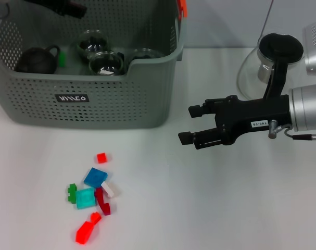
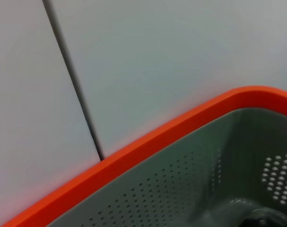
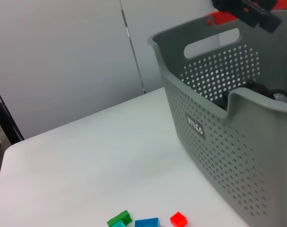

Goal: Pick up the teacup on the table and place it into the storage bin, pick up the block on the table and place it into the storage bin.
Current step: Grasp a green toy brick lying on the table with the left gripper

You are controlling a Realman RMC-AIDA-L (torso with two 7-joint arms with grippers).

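The grey perforated storage bin (image 1: pixel 116 99) stands at the back left, with its black label (image 1: pixel 72 97) and an orange clip (image 1: pixel 182 8). Three glass teacups (image 1: pixel 105 62) and a dark teapot (image 1: pixel 35 60) lie inside it. Several blocks lie on the table in front of it, among them a small red one (image 1: pixel 101 157), a blue one (image 1: pixel 95 177) and a teal one (image 1: pixel 86 198). My right gripper (image 1: pixel 190 124) is open and empty, low over the table to the right of the bin. My left gripper (image 1: pixel 61 7) hangs over the bin's far side. The bin (image 3: pixel 219 118) and blocks (image 3: pixel 147 222) also show in the right wrist view.
A glass pitcher with a black lid (image 1: pixel 269 60) stands at the back right, behind my right arm. The left wrist view shows the bin's orange rim (image 2: pixel 148 142) and its inner wall. Bare white table lies between the blocks and my right gripper.
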